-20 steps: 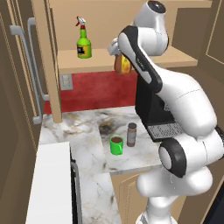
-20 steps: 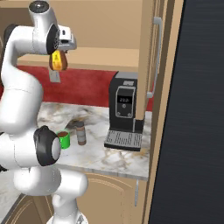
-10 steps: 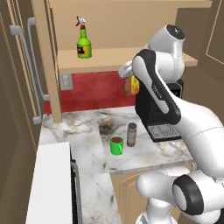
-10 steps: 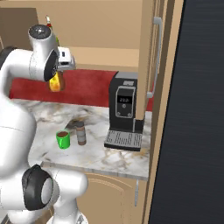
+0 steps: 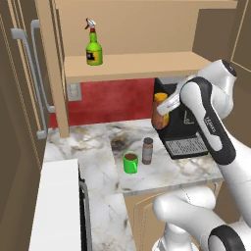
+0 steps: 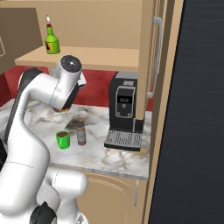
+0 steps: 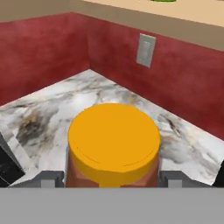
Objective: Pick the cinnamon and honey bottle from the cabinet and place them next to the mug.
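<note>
Two task items: the honey bottle [image 5: 160, 113] and the cinnamon [image 5: 147, 150], one held in the air, one standing on the surface.
Honey bottle: amber with an orange cap, upright, raised above the marble surface [image 5: 93, 147], in front of the red back wall [image 5: 112, 100]; from the hand camera its round cap [image 7: 113, 138] sits between the two fingertips.
Gripper [image 7: 113, 181]: its jaws are closed on the honey bottle, one fingertip at each side of it.
Cinnamon: slim grey-brown shaker with a dark cap, upright, just beside the mug [image 5: 130, 162] on its right.
Mug: bright green, dark liquid inside, standing on the surface below and left of the held bottle.
Cabinet [image 5: 132, 63]: open tan shelf above the surface; a green spray bottle [image 5: 93, 49] stands at its left end.
Coffee machine [image 6: 124, 113]: black, on the surface, to the right of the cinnamon.
</note>
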{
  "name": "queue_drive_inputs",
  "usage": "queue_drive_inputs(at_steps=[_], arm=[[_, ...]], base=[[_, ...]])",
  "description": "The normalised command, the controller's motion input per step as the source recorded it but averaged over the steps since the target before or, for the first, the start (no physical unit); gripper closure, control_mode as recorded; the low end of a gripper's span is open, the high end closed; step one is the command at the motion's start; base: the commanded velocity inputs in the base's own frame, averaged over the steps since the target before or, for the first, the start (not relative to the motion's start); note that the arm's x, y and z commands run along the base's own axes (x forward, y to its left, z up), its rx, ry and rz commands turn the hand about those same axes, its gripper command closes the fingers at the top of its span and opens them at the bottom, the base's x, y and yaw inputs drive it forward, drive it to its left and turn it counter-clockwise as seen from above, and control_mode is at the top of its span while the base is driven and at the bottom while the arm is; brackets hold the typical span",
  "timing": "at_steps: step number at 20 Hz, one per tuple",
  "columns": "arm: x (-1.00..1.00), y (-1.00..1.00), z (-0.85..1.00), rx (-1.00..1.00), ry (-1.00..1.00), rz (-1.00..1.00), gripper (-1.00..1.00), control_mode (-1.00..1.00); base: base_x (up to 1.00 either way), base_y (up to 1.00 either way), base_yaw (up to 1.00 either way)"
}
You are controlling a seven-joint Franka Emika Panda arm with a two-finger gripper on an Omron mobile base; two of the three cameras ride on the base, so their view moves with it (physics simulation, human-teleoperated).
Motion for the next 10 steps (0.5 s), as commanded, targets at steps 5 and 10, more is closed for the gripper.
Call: queue_drive_inputs(at_steps=[5, 10], arm=[[-0.08, -0.1, -0.41, 0.0, -0.03, 0.29, 1.0, -1.0], [0.11, 0.0, -0.5, 0.0, -0.01, 0.21, 1.0, -1.0]], base=[[0.0, 0.0, 0.0], [0.0, 0.0, 0.0]])
